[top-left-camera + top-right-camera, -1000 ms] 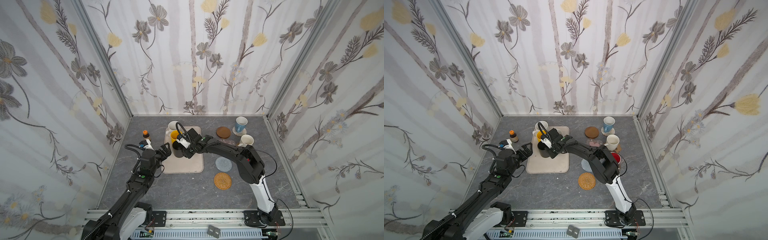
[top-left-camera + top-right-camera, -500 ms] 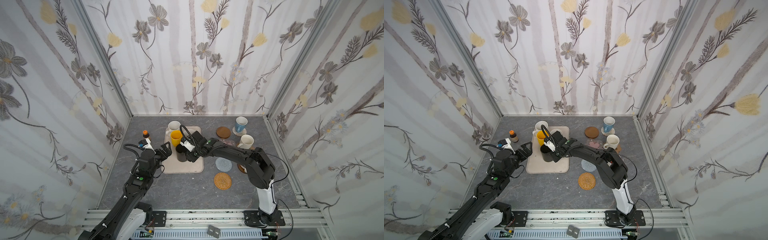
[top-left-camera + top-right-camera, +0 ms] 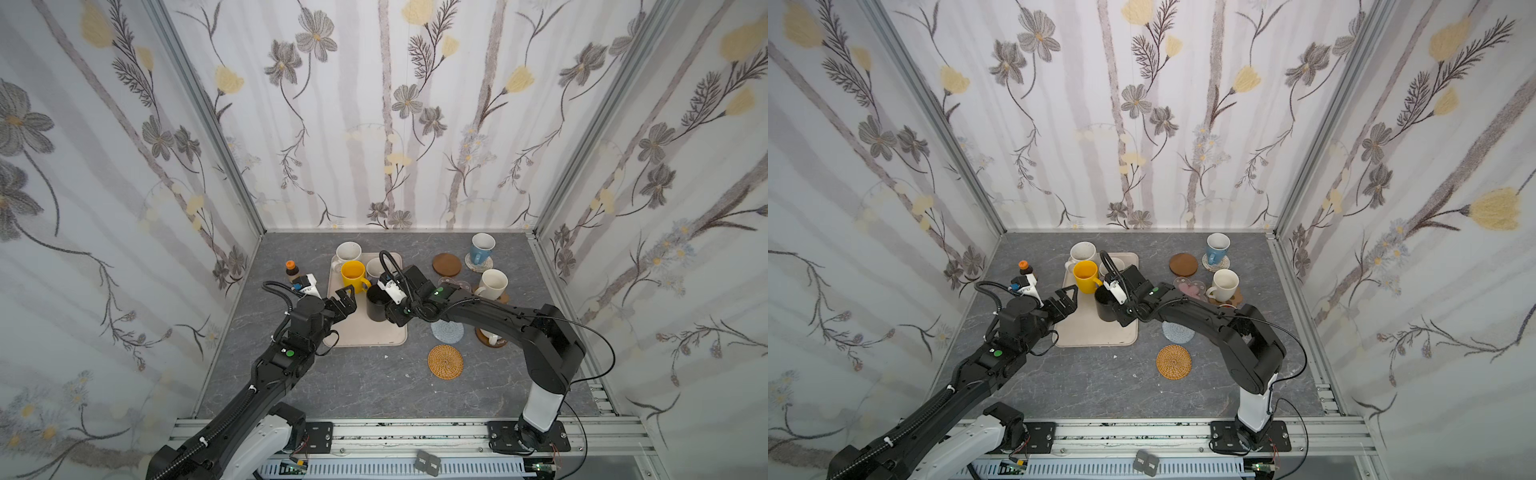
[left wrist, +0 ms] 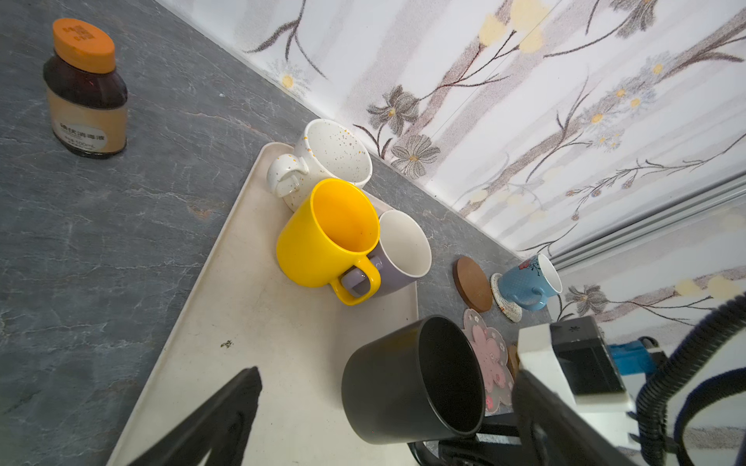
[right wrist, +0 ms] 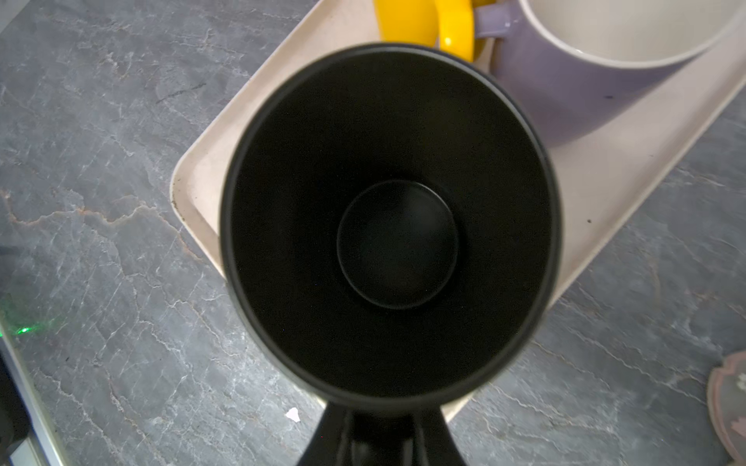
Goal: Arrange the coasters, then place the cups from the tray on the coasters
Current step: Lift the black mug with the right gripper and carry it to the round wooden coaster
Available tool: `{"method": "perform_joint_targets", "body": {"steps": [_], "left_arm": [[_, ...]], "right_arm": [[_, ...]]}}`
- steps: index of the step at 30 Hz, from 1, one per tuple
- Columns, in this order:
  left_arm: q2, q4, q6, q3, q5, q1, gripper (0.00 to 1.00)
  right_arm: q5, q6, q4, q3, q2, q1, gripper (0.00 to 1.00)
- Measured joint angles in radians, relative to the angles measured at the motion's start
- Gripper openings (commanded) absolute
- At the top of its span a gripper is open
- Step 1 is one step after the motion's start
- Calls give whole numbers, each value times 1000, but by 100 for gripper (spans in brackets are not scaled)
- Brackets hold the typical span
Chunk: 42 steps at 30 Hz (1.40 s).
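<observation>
Black mug (image 3: 375, 306) in right claw (image 3: 390, 311), over tray (image 3: 374, 337).

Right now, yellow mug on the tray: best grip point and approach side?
Pinch the yellow mug by its rim wall, from above, on the side facing bare tray: it stands upright, mouth open. The speckled white mug and lavender mug crowd the far sides; its handle sits by the lavender one's.

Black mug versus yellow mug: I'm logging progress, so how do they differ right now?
The black mug is gripped by the right tool; the yellow mug stands free on the tray. The yellow mug touches the lavender mug; the black mug is clear of both. Both look empty, and neither sits on a coaster.
</observation>
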<state>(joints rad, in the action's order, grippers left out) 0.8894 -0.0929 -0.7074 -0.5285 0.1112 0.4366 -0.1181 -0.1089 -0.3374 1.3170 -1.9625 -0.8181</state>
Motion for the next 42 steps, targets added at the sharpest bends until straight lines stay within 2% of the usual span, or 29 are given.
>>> {"method": "perform_joint_targets", "body": {"steps": [10, 21, 42], "left_arm": [[137, 0, 23, -84, 28, 64, 100], [312, -6, 51, -172, 58, 121, 100], [552, -98, 103, -249, 53, 126, 100]], "right_arm": [[66, -76, 38, -74, 92, 101, 0], [122, -144, 61, -79, 112, 221, 0], [186, -162, 56, 121, -79, 418, 0]]}}
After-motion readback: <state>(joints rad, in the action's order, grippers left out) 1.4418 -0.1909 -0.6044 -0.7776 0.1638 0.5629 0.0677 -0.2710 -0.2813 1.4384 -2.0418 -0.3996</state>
